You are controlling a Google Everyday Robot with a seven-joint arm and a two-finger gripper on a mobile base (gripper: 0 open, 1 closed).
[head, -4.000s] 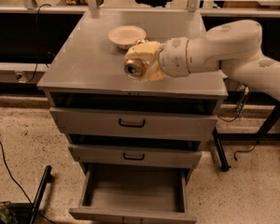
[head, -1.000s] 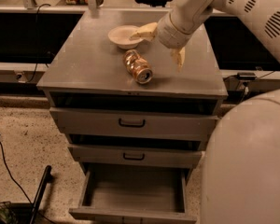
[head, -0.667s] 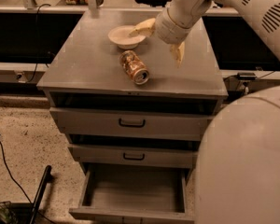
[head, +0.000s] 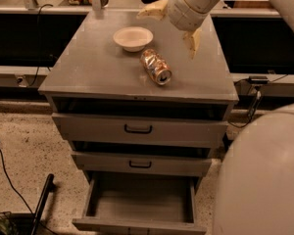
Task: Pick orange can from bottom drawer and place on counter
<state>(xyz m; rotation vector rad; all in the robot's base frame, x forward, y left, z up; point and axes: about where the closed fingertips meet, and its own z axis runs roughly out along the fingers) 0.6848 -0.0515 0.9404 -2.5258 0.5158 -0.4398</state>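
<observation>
Well, my hand hangs over the back right part of the counter, its two pale fingers spread wide, holding nothing. The orange can lies on its side toward the front edge, with shiny metal ends. A round white bowl sits just behind it. The bottom drawer is pulled out, plain grey inside.

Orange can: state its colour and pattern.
The orange can is orange-gold with pale mottled print, silver end; camera view. The end effector hangs open above the counter.
</observation>
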